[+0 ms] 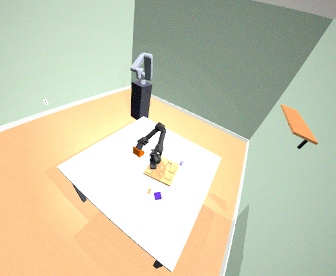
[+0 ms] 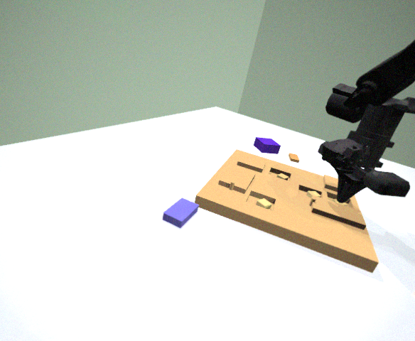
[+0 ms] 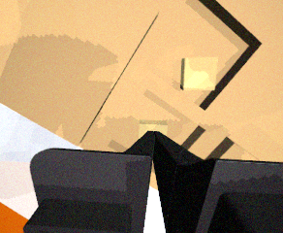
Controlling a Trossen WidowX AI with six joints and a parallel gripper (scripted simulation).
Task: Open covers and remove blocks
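We observed the dark parallel-jaw gripper with its jaws fully closed and holding nothing, its tip lowered onto the flat tan wooden puzzle board near the corner closest to the arm. The board lay on the white table. A light purple flat block rested just beside one board edge; a dark purple block and a small orange block lay beyond the far edge. Pale yellow blocks sat in several wells.

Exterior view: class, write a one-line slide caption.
Shut gripper pressing its tip onto the puzzle board, three blocks lying on the table.
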